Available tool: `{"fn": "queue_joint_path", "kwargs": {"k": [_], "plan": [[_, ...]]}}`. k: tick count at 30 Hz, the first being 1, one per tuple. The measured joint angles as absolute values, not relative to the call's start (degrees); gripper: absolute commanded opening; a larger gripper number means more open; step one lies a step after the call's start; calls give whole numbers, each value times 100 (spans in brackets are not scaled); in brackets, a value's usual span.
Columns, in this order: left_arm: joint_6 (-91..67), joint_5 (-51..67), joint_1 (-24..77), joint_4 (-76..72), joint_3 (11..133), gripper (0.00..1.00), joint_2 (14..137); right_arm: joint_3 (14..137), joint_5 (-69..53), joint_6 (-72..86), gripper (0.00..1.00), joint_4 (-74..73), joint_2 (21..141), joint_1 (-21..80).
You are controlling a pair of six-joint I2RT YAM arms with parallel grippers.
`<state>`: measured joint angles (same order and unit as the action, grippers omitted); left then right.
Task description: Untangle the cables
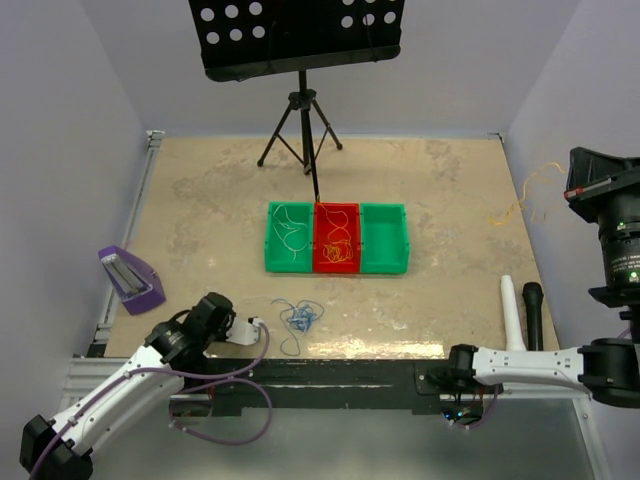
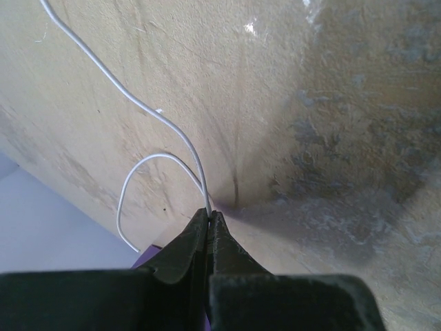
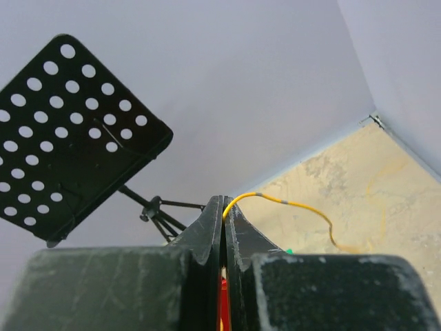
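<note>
A small clump of blue cables (image 1: 300,318) lies on the table near its front edge. Just left of it, my left gripper (image 1: 258,326) is down at the table, shut on a thin white cable (image 2: 138,103) that loops away from the fingertips (image 2: 209,214). High at the right side, my right gripper (image 1: 572,186) is shut on a yellow cable (image 1: 527,196), which hangs down toward the table. In the right wrist view that yellow cable (image 3: 289,202) arcs out of the shut jaws of the right gripper (image 3: 224,201).
Three bins stand mid-table: a left green bin (image 1: 272,240) with white strands, a red bin (image 1: 337,212) with yellow-orange strands, and a right green bin (image 1: 385,240). A music stand (image 1: 300,35) stands behind. A purple object (image 1: 130,278) sits at the left edge.
</note>
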<state>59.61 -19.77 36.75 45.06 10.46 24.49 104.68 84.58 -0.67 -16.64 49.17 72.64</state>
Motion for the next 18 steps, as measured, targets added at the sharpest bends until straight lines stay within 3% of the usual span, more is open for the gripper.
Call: {"fn": "queue_joint_path", "kwargs": {"k": [3, 8, 13, 18], "plan": [[5964, -1979, 3675, 4504, 1046, 0, 2436, 9802, 8486, -1837, 0, 421, 4672, 7299], [5896, -1935, 3675, 4458, 1214, 0, 2587, 10136, 8506, -2488, 0, 1330, 4696, 7352], [5476, -1636, 3675, 4335, 2394, 0, 3083, 9317, 8558, -3391, 0, 2783, 4812, 7454], [4851, -1020, 3677, 4204, 3743, 0, 3638, 8652, 8562, -3798, 0, 3588, 5653, 7787]]}}
